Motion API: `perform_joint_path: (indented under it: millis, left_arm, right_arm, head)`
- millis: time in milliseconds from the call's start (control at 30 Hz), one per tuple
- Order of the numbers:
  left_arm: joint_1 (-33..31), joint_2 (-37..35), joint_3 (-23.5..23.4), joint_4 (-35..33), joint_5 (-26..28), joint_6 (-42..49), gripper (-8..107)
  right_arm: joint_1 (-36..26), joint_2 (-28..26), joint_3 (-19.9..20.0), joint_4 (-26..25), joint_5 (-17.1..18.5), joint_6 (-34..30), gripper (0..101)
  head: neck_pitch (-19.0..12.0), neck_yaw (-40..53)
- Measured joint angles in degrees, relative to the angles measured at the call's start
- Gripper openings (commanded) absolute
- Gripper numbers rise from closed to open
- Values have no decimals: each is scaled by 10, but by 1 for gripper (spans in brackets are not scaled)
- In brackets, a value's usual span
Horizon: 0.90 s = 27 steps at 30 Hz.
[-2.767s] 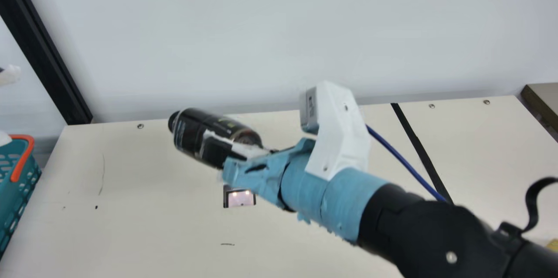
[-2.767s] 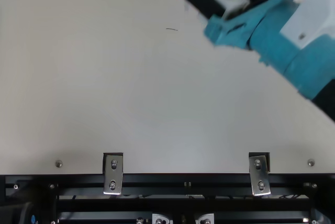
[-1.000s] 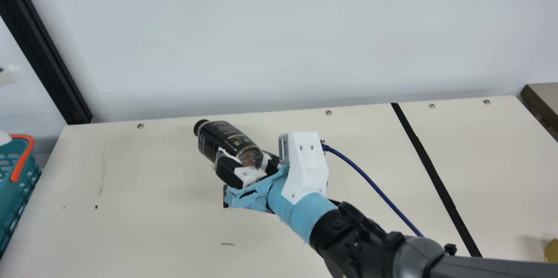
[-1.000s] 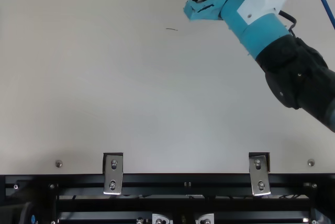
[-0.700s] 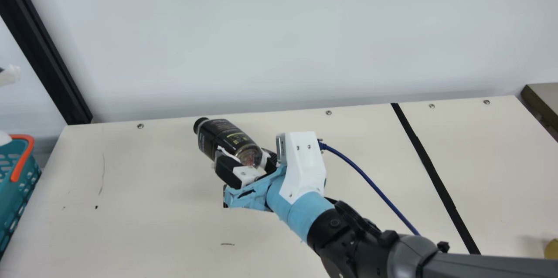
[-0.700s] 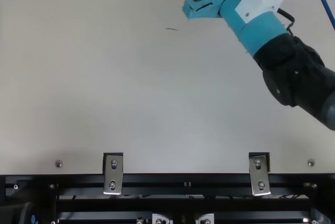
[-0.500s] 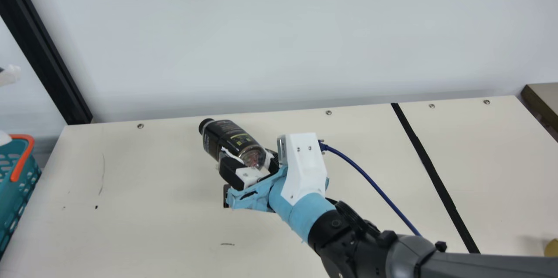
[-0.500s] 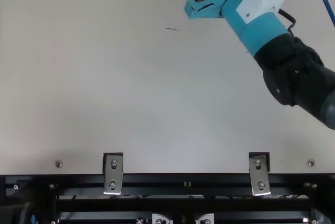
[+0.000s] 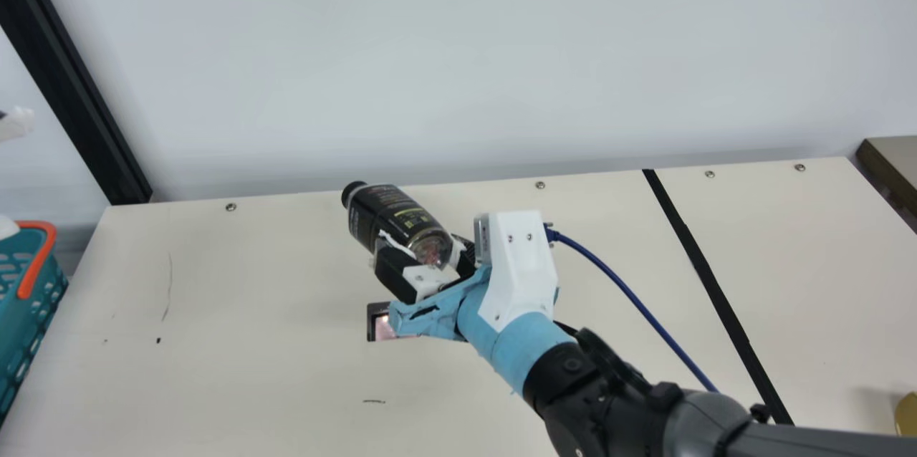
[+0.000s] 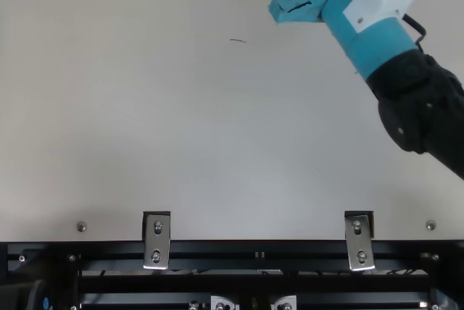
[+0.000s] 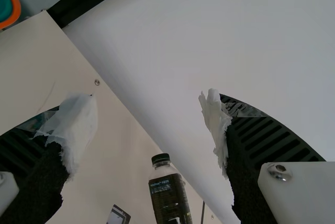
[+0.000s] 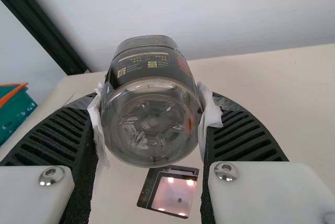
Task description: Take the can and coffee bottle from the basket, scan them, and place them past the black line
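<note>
The fingers of the right gripper (image 9: pixel 421 245) are closed around the bottle (image 9: pixel 392 219): one finger presses on each side, near the base, and the space between them is as wide as the bottle. The white wrapping on both fingertips touches it, as one sees well in the right wrist view. The bottle is held tilted, with its cap away from the gripper, near the scanner (image 9: pixel 380 328) and on the basket's side of the black line (image 9: pixel 702 260). The fingers of the left gripper (image 9: pixel 13 175) stand wide apart and hold nothing; in the left wrist view, the white wrapping is also on both of them. Now I count the things: there is one bottle, which is dark and has one black cap. There is one scanner, set in the table (image 9: pixel 236 385), with a lit window. One teal basket (image 9: pixel 29 314) with an orange handle is at the left side, and one black line crosses the table at the right. Past this line is one yellow thing (image 9: pixel 907 415), cut by the view's edge; I cannot tell if it is the can. I count also one blue cable (image 9: pixel 637 305) at the right arm, and two metal brackets (image 10: pixel 156 241) at the table's near edge.
</note>
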Motion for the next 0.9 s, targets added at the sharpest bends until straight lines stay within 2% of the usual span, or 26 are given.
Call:
perform_joint_path:
  millis: [200,333,567,667,900]
  left_arm:
    - [0,0,0,0,0,0,90]
    - [0,0,0,0,0,0,90]
    - [0,0,0,0,0,0,90]
    - [0,0,0,0,0,0,90]
    - [0,0,0,0,0,0,90]
  right_arm:
    - [-7,-60,4,2,48,-5,0]
    - [-13,-98,-3,1,107,-10,0]
    - [-51,-132,-5,37,190,-76,0]
    - [-77,-137,6,65,188,-111,0]
    - [-133,-136,51,155,111,-196,0]
  head:
    - [0,0]
    - [0,0]
    - [0,0]
    - [6,-6]
    - [18,-73]
